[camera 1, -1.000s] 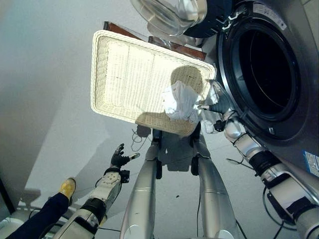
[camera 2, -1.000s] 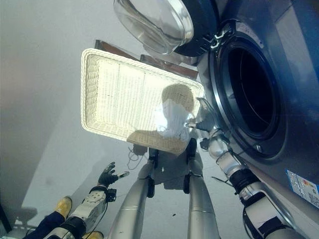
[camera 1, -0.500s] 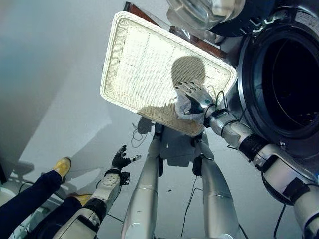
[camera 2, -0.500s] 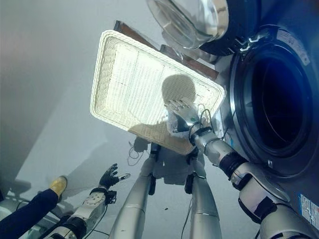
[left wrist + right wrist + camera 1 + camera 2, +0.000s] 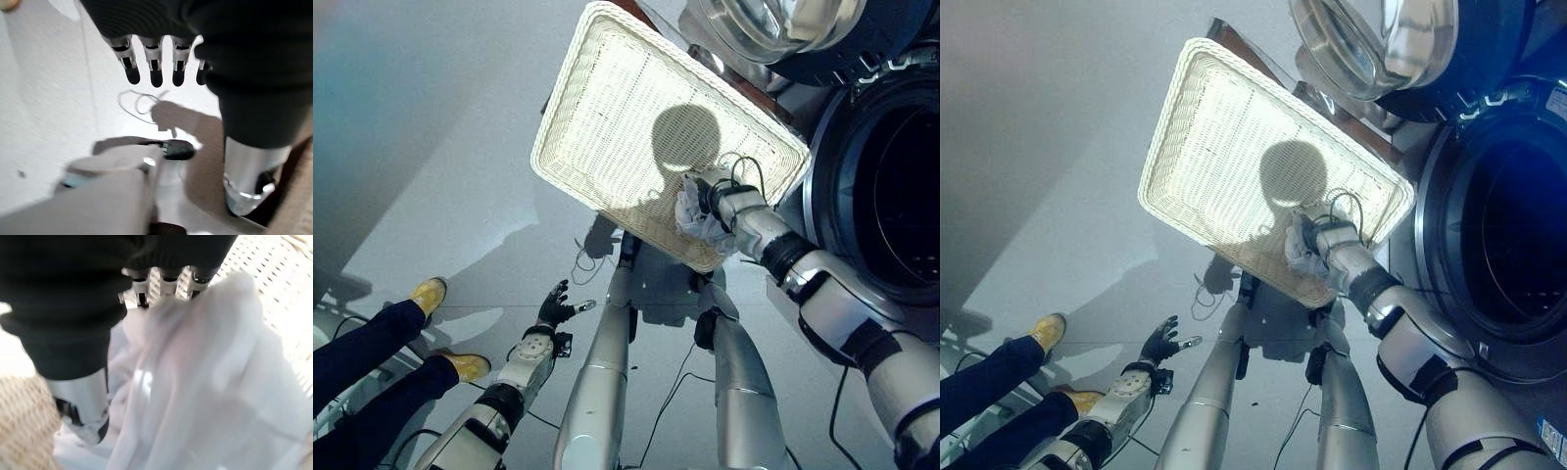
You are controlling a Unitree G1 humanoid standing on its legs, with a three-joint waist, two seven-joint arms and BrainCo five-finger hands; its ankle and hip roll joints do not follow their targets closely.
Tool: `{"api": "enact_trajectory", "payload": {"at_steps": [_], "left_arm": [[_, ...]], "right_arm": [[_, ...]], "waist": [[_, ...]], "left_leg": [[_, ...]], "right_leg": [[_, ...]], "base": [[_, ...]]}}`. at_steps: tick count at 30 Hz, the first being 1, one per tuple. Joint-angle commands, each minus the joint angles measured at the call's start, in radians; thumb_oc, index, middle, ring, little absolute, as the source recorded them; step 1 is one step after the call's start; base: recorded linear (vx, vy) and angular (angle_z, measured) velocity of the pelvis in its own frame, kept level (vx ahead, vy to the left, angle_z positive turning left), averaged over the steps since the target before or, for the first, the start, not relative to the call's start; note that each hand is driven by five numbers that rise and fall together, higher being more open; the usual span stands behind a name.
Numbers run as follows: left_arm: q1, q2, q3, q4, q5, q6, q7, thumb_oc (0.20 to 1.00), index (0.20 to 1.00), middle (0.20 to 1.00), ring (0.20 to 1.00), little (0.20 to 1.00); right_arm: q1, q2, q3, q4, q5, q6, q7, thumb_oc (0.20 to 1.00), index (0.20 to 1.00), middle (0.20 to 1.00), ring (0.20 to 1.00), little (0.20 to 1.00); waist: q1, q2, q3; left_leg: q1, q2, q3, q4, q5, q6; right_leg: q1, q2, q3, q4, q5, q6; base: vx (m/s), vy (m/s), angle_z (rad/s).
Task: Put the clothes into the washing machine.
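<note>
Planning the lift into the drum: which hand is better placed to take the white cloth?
Right. The right hand is already down on the white cloth in the basket; the left hand hangs open low over the floor.

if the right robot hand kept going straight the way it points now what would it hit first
Most likely the crumpled white cloth lying in the white woven rectangular basket. The right robot hand points down into it, its fingertips already buried in the folds. Just beneath would be the basket's woven bottom, though depth there is unclear.
</note>
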Motion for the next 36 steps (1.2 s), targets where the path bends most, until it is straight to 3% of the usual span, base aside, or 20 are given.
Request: {"api": "enact_trajectory", "payload": {"at_steps": [1,4,6,9,11,12,15,17,18,19,24,28,33,34,36], "left_arm": [[0.001,0.017,-0.018,-0.020,0.023,0.024,-0.002,1.000,1.000,1.000,1.000,1.000],[-0.005,0.029,-0.029,-0.040,0.018,0.033,-0.002,1.000,1.000,1.000,1.000,1.000],[-0.013,0.030,-0.022,-0.048,0.017,0.049,-0.002,1.000,1.000,1.000,1.000,1.000],[-0.019,0.039,-0.012,-0.061,0.013,0.073,0.001,1.000,1.000,1.000,1.000,1.000],[-0.016,0.041,0.001,-0.064,0.017,0.086,0.004,1.000,1.000,1.000,1.000,1.000],[-0.014,0.043,0.003,-0.066,0.017,0.088,0.005,1.000,1.000,1.000,1.000,1.000],[0.021,0.052,0.030,-0.077,0.030,0.084,0.014,1.000,1.000,1.000,1.000,1.000],[0.043,0.058,0.043,-0.083,0.031,0.077,0.019,1.000,1.000,1.000,1.000,1.000],[0.071,0.061,0.059,-0.090,0.026,0.065,0.024,1.000,1.000,1.000,1.000,1.000],[0.077,0.063,0.064,-0.091,0.027,0.063,0.024,1.000,1.000,1.000,1.000,1.000],[0.109,0.065,0.096,-0.077,0.030,0.036,0.017,1.000,1.000,1.000,1.000,1.000],[0.120,0.043,0.100,-0.042,0.031,-0.003,0.007,1.000,1.000,1.000,1.000,1.000],[0.123,0.019,0.089,-0.029,0.022,-0.017,0.018,1.000,1.000,1.000,1.000,1.000],[0.119,0.001,0.082,-0.017,0.019,-0.022,0.024,1.000,1.000,1.000,1.000,1.000],[0.111,-0.014,0.074,0.002,0.015,-0.027,0.032,1.000,1.000,1.000,1.000,1.000]], "right_arm": [[0.145,-0.044,0.062,0.223,-0.125,0.020,0.452,0.200,0.200,0.200,0.200,0.200],[0.143,-0.032,0.047,0.244,-0.136,-0.007,0.540,0.200,0.200,0.200,0.200,0.200],[0.135,-0.024,0.043,0.245,-0.135,-0.021,0.539,0.200,0.200,0.200,0.200,0.200],[0.128,-0.019,0.037,0.224,-0.084,-0.033,0.411,0.200,0.200,0.200,0.200,0.200],[0.109,-0.030,0.037,0.171,0.054,-0.004,0.255,0.200,0.200,0.200,0.200,0.200],[0.108,-0.032,0.031,0.154,0.064,0.006,0.241,0.200,0.200,0.200,0.200,0.200],[0.093,-0.080,0.014,-0.019,0.295,0.086,0.053,0.200,0.200,0.200,0.200,0.200],[0.094,-0.109,-0.008,-0.110,0.448,0.096,-0.029,0.200,0.200,0.200,0.200,0.200],[0.111,-0.148,-0.038,-0.221,0.619,0.118,-0.095,0.200,0.200,0.200,0.200,0.200],[0.118,-0.156,-0.052,-0.248,0.655,0.121,-0.108,0.200,0.200,0.200,0.200,0.200],[0.192,-0.207,-0.181,-0.354,0.979,0.027,-0.253,0.200,0.200,0.200,0.200,0.200],[0.263,-0.216,-0.337,-0.332,1.208,-0.113,-0.359,0.200,0.200,0.200,0.200,0.200],[0.320,-0.194,-0.440,-0.325,1.376,-0.169,-0.381,0.200,0.200,0.200,0.200,0.200],[0.355,-0.171,-0.505,-0.325,1.525,-0.196,-0.370,0.200,0.200,0.200,0.200,0.200],[0.392,-0.127,-0.572,-0.327,1.680,-0.203,-0.353,0.200,0.200,0.200,0.200,0.200]], "waist": [[0.043,0.047,0.007],[0.050,0.044,0.007],[0.052,0.042,0.007],[0.050,0.036,0.007],[0.043,0.027,0.007],[0.042,0.025,0.007],[0.023,0.007,0.007],[0.012,-0.003,0.007],[-0.003,-0.013,0.007],[-0.007,-0.016,0.007],[-0.044,-0.027,0.007],[-0.074,-0.012,0.007],[-0.090,0.002,0.007],[-0.101,0.014,0.007],[-0.110,0.024,0.007]], "left_leg": [[0.004,-0.094,0.062,-0.016,-0.018,0.051],[0.011,-0.100,0.053,-0.012,-0.017,0.053],[0.018,-0.102,0.050,-0.011,-0.019,0.055],[0.031,-0.103,0.050,-0.009,-0.021,0.054],[0.041,-0.100,0.054,-0.008,-0.026,0.053],[0.043,-0.099,0.056,-0.008,-0.026,0.052],[0.060,-0.090,0.072,-0.008,-0.032,0.048],[0.069,-0.084,0.081,-0.009,-0.035,0.046],[0.078,-0.077,0.092,-0.010,-0.038,0.044],[0.081,-0.075,0.095,-0.011,-0.038,0.043],[0.104,-0.063,0.122,-0.010,-0.045,0.041],[0.122,-0.060,0.145,-0.005,-0.054,0.040],[0.131,-0.060,0.160,0.001,-0.062,0.041],[0.135,-0.063,0.170,0.005,-0.068,0.042],[0.139,-0.065,0.178,0.014,-0.075,0.043]], "right_leg": [[0.000,0.003,0.000,-0.011,0.028,0.098],[0.007,-0.001,-0.001,-0.017,0.035,0.097],[0.014,-0.001,-0.001,-0.020,0.038,0.098],[0.023,0.000,0.002,-0.025,0.044,0.099],[0.032,0.002,0.005,-0.033,0.048,0.101],[0.033,0.003,0.006,-0.035,0.050,0.101],[0.046,0.012,0.016,-0.047,0.056,0.103],[0.053,0.018,0.024,-0.053,0.058,0.103],[0.058,0.025,0.032,-0.055,0.058,0.103],[0.060,0.027,0.035,-0.056,0.058,0.102],[0.066,0.043,0.058,-0.053,0.056,0.097],[0.072,0.048,0.072,-0.050,0.052,0.092],[0.074,0.047,0.080,-0.044,0.046,0.088],[0.073,0.045,0.084,-0.039,0.041,0.086],[0.073,0.044,0.089,-0.030,0.034,0.084]], "base": [[0.02,-0.079,0.10],[0.01,-0.063,0.10],[0.01,-0.051,0.21],[0.01,-0.045,0.11],[0.00,-0.056,0.06],[0.00,-0.041,0.03],[-0.01,0.000,-0.06],[-0.02,0.023,-0.26],[-0.01,0.044,-0.27],[-0.01,0.066,-0.28],[0.00,0.047,-0.29],[0.00,0.090,-0.30],[0.00,0.055,-0.19],[0.00,0.083,-0.13],[0.00,0.069,-0.12]]}}
